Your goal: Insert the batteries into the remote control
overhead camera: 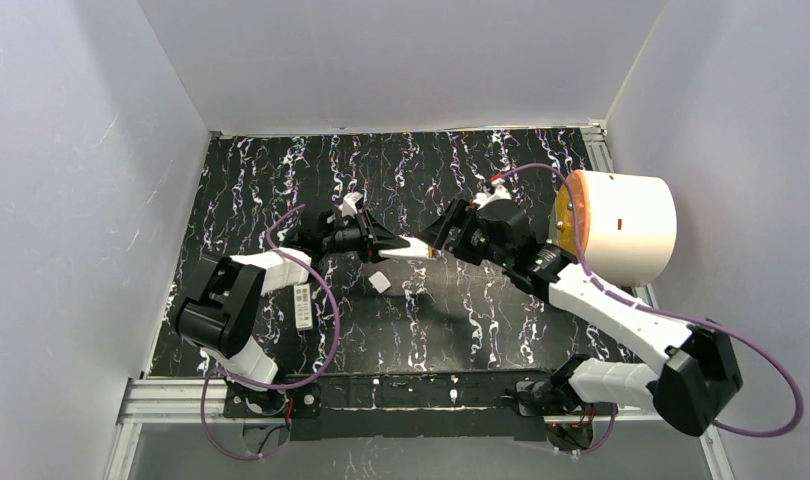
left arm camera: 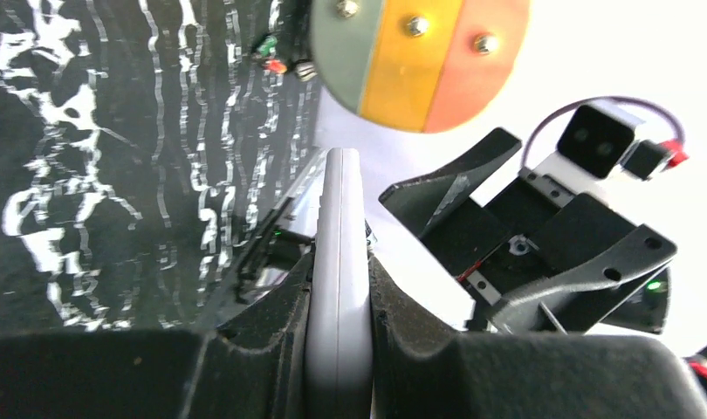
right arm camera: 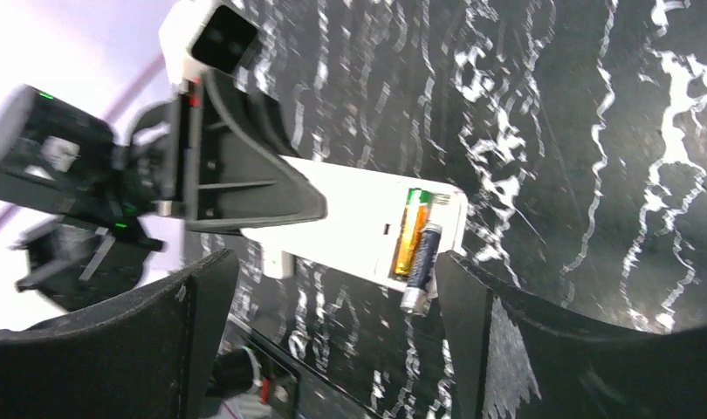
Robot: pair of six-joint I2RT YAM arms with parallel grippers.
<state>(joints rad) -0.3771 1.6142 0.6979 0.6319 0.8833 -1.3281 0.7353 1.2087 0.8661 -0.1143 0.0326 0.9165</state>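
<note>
My left gripper is shut on a white remote control and holds it level above the table; in the left wrist view the remote stands edge-on between the pads. Its battery bay faces the right wrist camera. A yellowish battery lies seated in the bay. A dark battery lies beside it, its silver end sticking out past the remote's edge. My right gripper is open at the remote's far end, jaws wide apart, holding nothing. The dark battery is close to its right finger.
A small white piece, perhaps the bay cover, lies on the black marbled table under the remote. A second slim remote lies by the left arm. A big white cylinder with an orange face stands at the right edge.
</note>
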